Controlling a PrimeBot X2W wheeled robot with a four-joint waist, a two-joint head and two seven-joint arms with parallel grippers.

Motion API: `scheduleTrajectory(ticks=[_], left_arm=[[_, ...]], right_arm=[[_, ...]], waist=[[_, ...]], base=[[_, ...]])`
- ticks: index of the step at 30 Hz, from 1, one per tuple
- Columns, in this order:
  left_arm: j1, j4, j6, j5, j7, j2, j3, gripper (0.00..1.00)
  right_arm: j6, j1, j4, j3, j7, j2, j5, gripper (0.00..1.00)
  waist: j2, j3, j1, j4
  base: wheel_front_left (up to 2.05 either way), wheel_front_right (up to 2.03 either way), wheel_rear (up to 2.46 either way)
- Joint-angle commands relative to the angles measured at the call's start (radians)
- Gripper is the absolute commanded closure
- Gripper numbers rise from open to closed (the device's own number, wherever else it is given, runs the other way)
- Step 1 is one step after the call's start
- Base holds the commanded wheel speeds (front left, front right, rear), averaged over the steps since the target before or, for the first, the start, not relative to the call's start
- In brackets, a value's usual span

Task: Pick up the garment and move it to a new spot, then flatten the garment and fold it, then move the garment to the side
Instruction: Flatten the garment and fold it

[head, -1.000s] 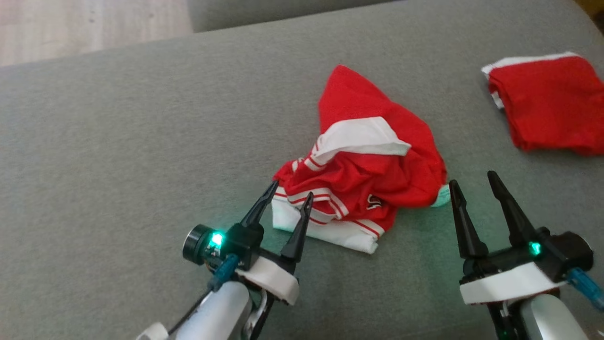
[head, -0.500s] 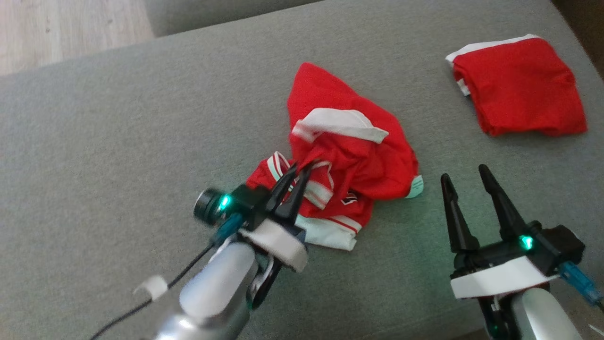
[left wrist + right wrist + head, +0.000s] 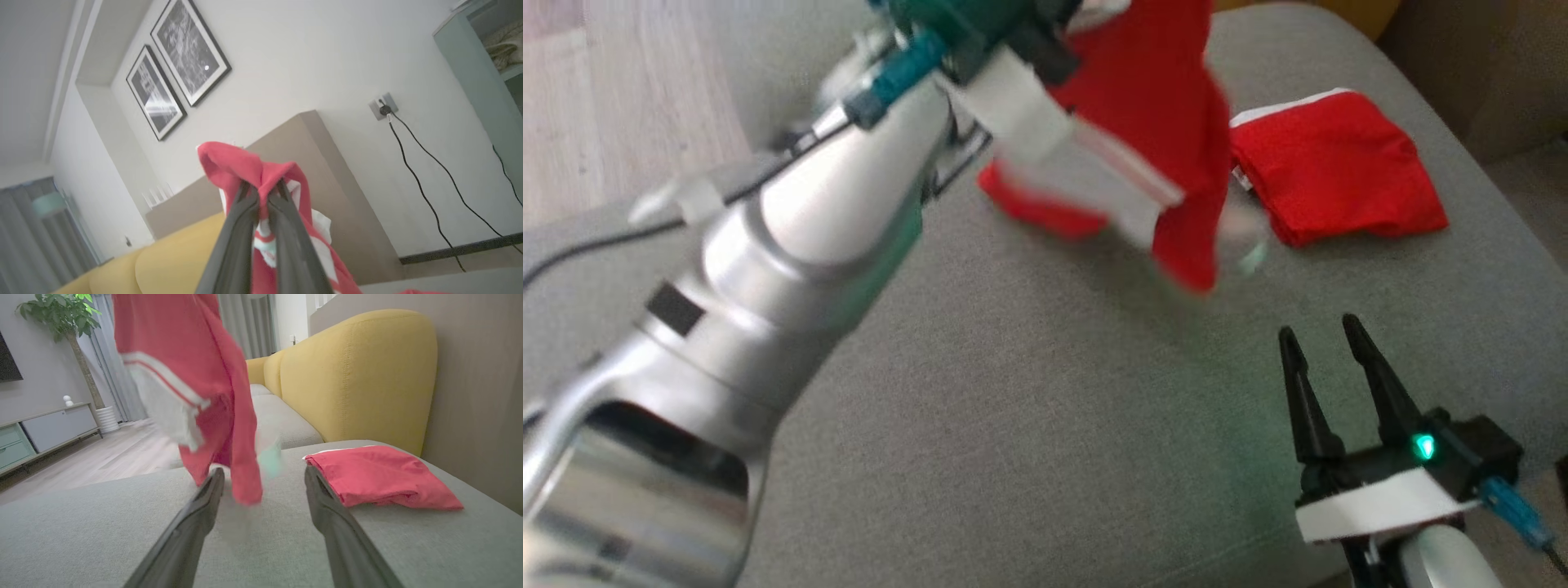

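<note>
The garment (image 3: 1168, 106), red with white striped trim, hangs in the air above the grey cushion (image 3: 1013, 408), blurred by motion. My left gripper (image 3: 263, 185) is shut on a bunched red fold of the garment (image 3: 229, 163), and the rest of the cloth drapes down past the fingers. In the head view the left arm (image 3: 792, 237) reaches up to the top edge, where the fingertips are cut off. My right gripper (image 3: 1319, 328) stands open low over the cushion at the lower right, holding nothing. The hanging garment (image 3: 184, 355) dangles just beyond the right gripper (image 3: 264, 471).
A second red garment (image 3: 1331, 167) lies folded on the cushion at the far right, also seen as the folded red garment (image 3: 380, 477). A yellow sofa back (image 3: 359, 367) rises behind it. Wooden floor (image 3: 621, 98) lies past the cushion's far left edge.
My left gripper shut on the crumpled garment's middle, toward its left side, and lifted it high off the cushion. The head camera has shifted. The right gripper stayed open in place.
</note>
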Motion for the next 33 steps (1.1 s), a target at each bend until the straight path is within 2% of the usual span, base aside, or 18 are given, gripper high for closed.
scheduleTrajectory(ticks=[1,6,13,18,23,24,25,26,30,33], left_arm=[[-0.074,-0.047,-0.004,0.000,-0.004,0.038,0.044,1.00],[-0.038,-0.087,-0.005,-0.060,-0.004,0.112,-0.012,1.00],[0.307,-0.130,0.000,-0.119,-0.004,0.275,-0.135,1.00],[0.569,-0.168,0.063,-0.122,-0.004,0.362,-0.170,1.00],[0.725,-0.186,0.124,-0.133,-0.004,0.399,-0.166,1.00],[0.740,-0.190,0.138,-0.130,-0.004,0.399,-0.162,0.87],[0.756,-0.189,0.150,-0.135,-0.004,0.397,-0.157,0.38],[0.770,-0.186,0.160,-0.147,-0.004,0.393,-0.149,0.00],[0.800,-0.183,0.188,-0.168,0.000,0.389,-0.136,0.00],[0.820,-0.204,0.240,-0.179,0.001,0.397,-0.112,0.00]], right_arm=[[-0.001,0.001,-0.036,0.008,-0.004,-0.006,0.000,0.00],[-0.001,0.028,-0.047,-0.024,-0.004,-0.005,-0.008,0.00],[-0.001,0.056,-0.063,-0.043,-0.004,0.000,-0.015,0.00],[-0.001,0.068,-0.068,-0.053,-0.004,-0.005,-0.018,0.00],[-0.001,0.072,-0.069,-0.055,-0.004,-0.013,-0.017,0.00],[-0.001,0.072,-0.069,-0.056,-0.004,-0.014,-0.017,0.00],[-0.001,0.072,-0.070,-0.057,-0.004,-0.014,-0.017,0.00],[-0.001,0.072,-0.070,-0.057,-0.004,-0.015,-0.017,0.00],[-0.001,0.071,-0.068,-0.055,-0.004,-0.014,-0.018,0.00],[-0.001,0.070,-0.066,-0.055,-0.004,-0.013,-0.018,0.00]], waist=[[0.0000,-0.018,0.0001,0.002],[0.0000,-0.040,0.0001,0.039],[0.0000,-0.046,0.0001,0.111],[0.0000,-0.039,0.0001,0.147],[0.0000,-0.031,0.0001,0.177],[0.0000,-0.028,0.0001,0.184],[0.0000,-0.027,0.0001,0.189],[0.0000,-0.026,0.0001,0.195],[0.0000,-0.026,0.0001,0.206],[0.0000,-0.029,0.0001,0.213]], base=[[0.00,0.00,0.00],[0.00,0.00,0.00],[0.00,0.00,0.00],[0.00,0.00,0.00],[0.00,0.00,0.00],[0.00,0.00,0.00],[0.00,0.00,0.00],[0.00,0.00,0.00],[0.00,0.00,0.00],[0.00,0.00,0.00]])
